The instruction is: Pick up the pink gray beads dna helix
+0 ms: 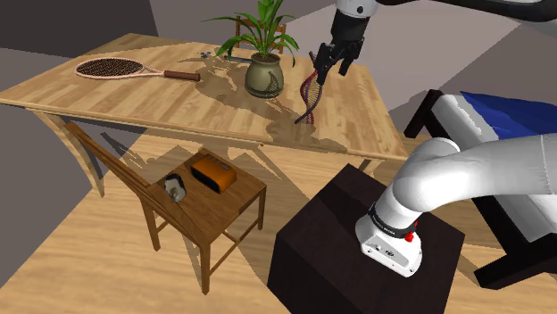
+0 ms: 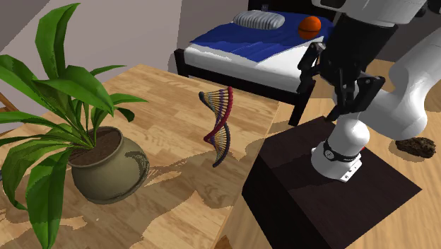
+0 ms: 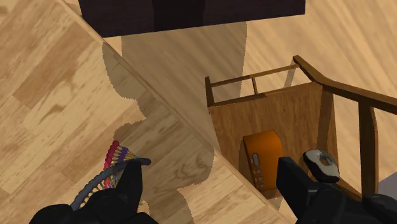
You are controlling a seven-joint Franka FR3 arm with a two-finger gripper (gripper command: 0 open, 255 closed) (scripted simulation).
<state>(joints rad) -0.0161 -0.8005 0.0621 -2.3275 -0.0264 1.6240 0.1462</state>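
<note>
Maroon-pink and grey bead strands wind round each other in the dna helix (image 2: pixel 219 127), joined by thin rungs striped in yellow and blue, like a small spiral ladder. It is on end, leaning a little, seen against the light wooden worktop (image 1: pixel 107 98), close to the edge nearest the dark stand (image 1: pixel 357 245). Its shadow can be seen, but I cannot tell whether the lower end rests on the wood. A potted plant (image 1: pixel 265 76) stands near it, toward the shoulder view's left, and a racket (image 1: pixel 116 68) lies well apart beyond that.

The white arm rises from the stand and leaves the shoulder view at its right side. Its hand shows at the top edge, pointing down over the worktop near that same edge. The pincer (image 1: pixel 330 66) hangs off to one side of the helix. Its two black fingers (image 3: pixel 127 188) are spread wide and the helix is not between them. In the wrist view the helix's top lies just outside one fingertip, but they do not touch. Below the hand, past the worktop's edge, is a wooden chair (image 3: pixel 280 114) carrying an orange box (image 3: pixel 262 156) and a small grey object (image 3: pixel 320 160).
</note>
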